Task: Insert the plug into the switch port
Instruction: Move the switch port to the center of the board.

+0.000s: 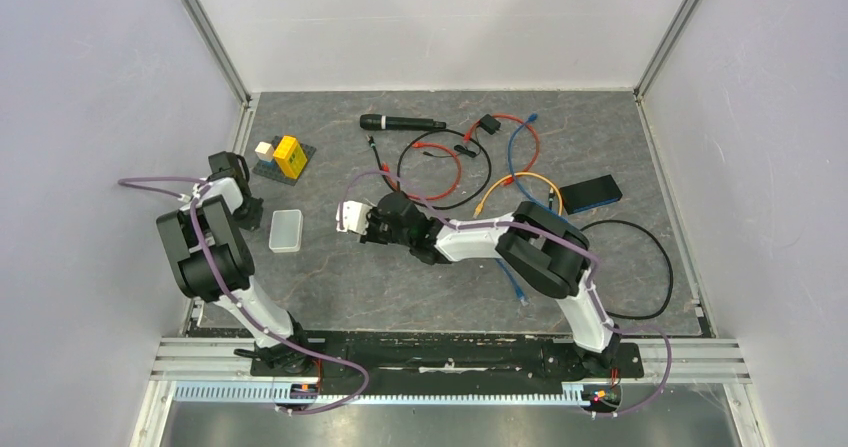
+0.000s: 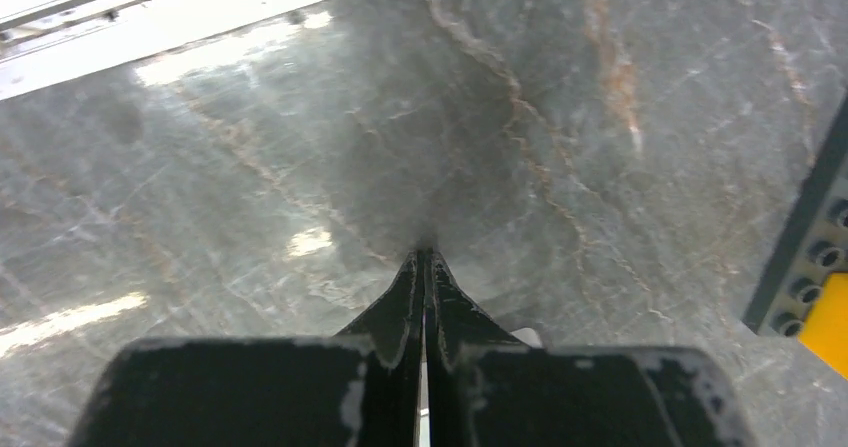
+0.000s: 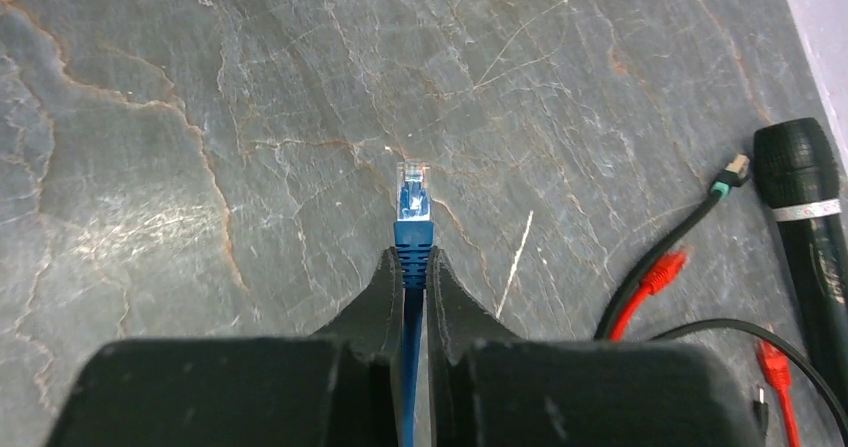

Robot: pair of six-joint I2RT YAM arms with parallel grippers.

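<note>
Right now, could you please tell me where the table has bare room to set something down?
The widest bare patch is the near table between the pale box and the right arm. Another lies in the far right corner, behind the dark flat box. The middle back is crowded with cables and a microphone.

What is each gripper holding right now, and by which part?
Right gripper pinches the blue cable at its boot, just behind the clear plug. Left gripper is shut, empty.
</note>
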